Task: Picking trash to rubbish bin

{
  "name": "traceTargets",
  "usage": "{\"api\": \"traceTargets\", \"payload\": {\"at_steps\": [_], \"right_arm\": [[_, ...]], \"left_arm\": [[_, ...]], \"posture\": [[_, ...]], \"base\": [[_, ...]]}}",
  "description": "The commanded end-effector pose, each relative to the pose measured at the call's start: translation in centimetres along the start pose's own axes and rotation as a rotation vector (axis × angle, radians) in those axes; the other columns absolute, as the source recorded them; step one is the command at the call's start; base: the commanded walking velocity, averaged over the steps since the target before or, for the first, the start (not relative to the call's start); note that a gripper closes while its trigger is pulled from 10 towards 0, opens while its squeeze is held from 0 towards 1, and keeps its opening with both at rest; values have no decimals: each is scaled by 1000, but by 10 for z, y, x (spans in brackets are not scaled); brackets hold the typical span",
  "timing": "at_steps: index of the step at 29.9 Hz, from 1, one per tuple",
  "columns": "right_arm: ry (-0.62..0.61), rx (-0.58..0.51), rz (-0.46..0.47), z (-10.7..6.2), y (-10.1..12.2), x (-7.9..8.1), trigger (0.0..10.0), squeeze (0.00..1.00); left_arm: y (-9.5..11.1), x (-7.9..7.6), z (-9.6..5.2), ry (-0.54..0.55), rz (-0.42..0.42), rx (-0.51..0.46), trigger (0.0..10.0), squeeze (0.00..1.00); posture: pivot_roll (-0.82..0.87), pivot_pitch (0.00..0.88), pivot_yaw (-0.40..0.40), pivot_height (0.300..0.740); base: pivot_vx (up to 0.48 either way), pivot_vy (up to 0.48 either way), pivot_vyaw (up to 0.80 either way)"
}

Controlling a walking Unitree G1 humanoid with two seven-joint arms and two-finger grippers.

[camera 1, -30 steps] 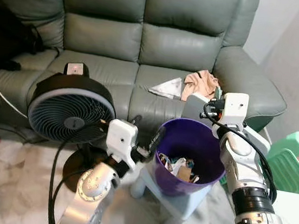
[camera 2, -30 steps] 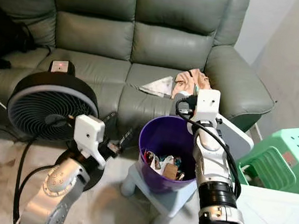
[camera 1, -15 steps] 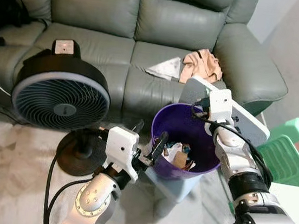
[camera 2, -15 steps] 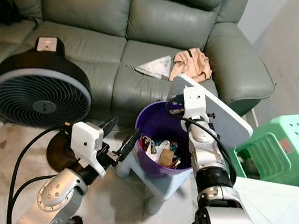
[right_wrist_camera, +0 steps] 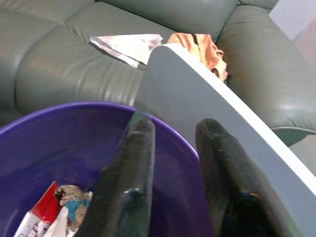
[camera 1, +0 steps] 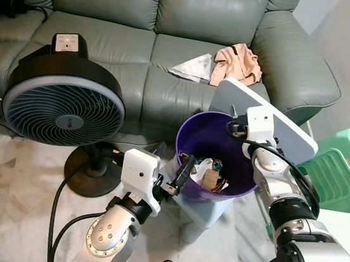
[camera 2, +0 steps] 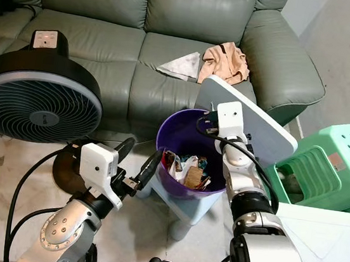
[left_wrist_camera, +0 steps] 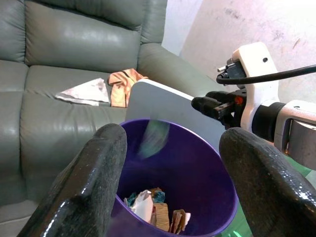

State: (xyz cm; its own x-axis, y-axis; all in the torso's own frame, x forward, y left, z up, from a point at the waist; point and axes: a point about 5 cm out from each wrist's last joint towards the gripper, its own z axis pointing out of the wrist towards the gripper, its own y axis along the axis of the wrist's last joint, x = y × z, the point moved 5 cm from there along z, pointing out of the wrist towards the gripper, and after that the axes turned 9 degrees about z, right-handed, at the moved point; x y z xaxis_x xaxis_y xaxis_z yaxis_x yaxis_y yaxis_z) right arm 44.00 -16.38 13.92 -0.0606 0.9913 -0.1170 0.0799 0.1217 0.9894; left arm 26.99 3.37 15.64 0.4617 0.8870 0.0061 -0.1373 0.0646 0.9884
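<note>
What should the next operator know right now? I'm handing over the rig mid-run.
Left gripper: open, empty, beside the purple bin's near rim.
Right gripper: over the bin's far rim, next to the grey board; fingers close together, a blurred greenish scrap shows just inside the bin.
Bin sits on a pale blue stool before the sofa, already holding wrappers.
Left on the sofa seat: a paper sheet and an orange cloth. A fan stands to the left.
</note>
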Motion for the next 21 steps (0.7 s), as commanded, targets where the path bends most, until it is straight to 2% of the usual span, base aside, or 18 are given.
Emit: {"api": "traceTargets", "payload": {"at_steps": [1, 11, 12, 13, 14, 15, 18, 19, 20, 21], "right_arm": [[-31, 6, 0, 0, -1, -12, 10000, 1000], [-27, -25, -17, 0, 5, -18, 10000, 1000], [-4, -51, -6, -1, 7, -16, 10000, 957], [17, -60, 14, -2, 7, -14, 10000, 788], [30, -66, 28, -3, 7, -13, 10000, 788], [66, -95, 51, -4, 11, -10, 10000, 0], [228, -217, 258, -16, 22, -4, 10000, 0], [228, -217, 258, -16, 22, -4, 10000, 0], [243, -253, 327, -20, 25, -7, 10000, 0], [243, -253, 327, -20, 25, -7, 10000, 0]], "left_arm": [[5, -16, 2, -26, -47, -17, 10000, 0], [6, -16, 4, -26, -52, -15, 10000, 0], [5, -14, 4, -24, -46, -15, 10000, 0], [5, -12, 4, -21, -46, -15, 10000, 0], [4, -11, 4, -20, -45, -14, 10000, 0], [4, -9, 5, -16, -44, -16, 10000, 0], [5, 2, 11, 0, -19, -27, 10000, 0], [5, 2, 11, 0, -19, -27, 10000, 0], [6, 7, 14, 6, -8, -35, 10000, 0], [6, 7, 14, 6, -8, -35, 10000, 0]], "posture": [[38, 258, -141, 740], [35, 257, -141, 740], [34, 255, -140, 740], [35, 247, -135, 740], [35, 247, -135, 740], [33, 239, -131, 740], [32, 214, -119, 740], [32, 214, -119, 740], [30, 208, -116, 740], [30, 208, -116, 740]], "base": [[0, 0, 0], [0, 0, 0], [0, 0, 0], [0, 0, 0], [0, 0, 0], [0, 0, 0], [0, 0, 0], [0, 0, 0], [0, 0, 0], [0, 0, 0]]}}
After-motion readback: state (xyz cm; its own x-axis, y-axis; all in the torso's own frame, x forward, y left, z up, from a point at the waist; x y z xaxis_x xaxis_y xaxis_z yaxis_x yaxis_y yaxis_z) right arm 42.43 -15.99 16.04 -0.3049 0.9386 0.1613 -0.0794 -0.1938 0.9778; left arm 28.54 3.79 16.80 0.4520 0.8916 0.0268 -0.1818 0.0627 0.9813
